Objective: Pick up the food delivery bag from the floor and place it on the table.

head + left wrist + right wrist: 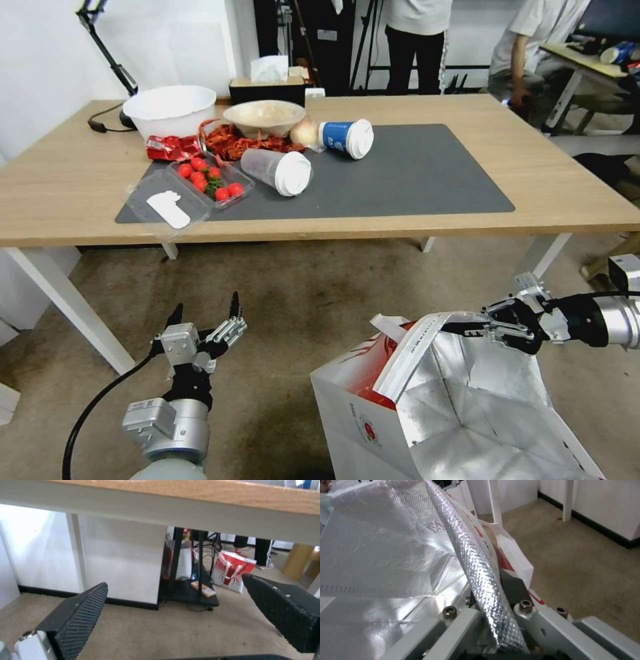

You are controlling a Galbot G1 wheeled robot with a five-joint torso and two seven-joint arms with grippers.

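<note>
Foil-lined food delivery bag point(427, 413) hung off the floor point(293, 300), right gripper point(460, 328) pinching its rim.

Bag hung open at near right, in front of the table point(67, 193), white strap handle point(410, 360) draped over its left edge, round red logo point(366, 429) on the near-left face. Right gripper reached in from the right, fingers closed on the bag's upper far rim; the right wrist view showed the foil rim point(480, 580) clamped between the jaws. Left gripper point(205, 313) hovered at near left above the floor, well apart from the bag, fingers point(80, 620) spread wide and holding nothing. On the table's dark grey mat point(413, 173) lay two tipped lidded cups point(277, 171), an open clamshell of cherry tomatoes point(210, 180) and a white bowl point(170, 110) to the far left.
</note>
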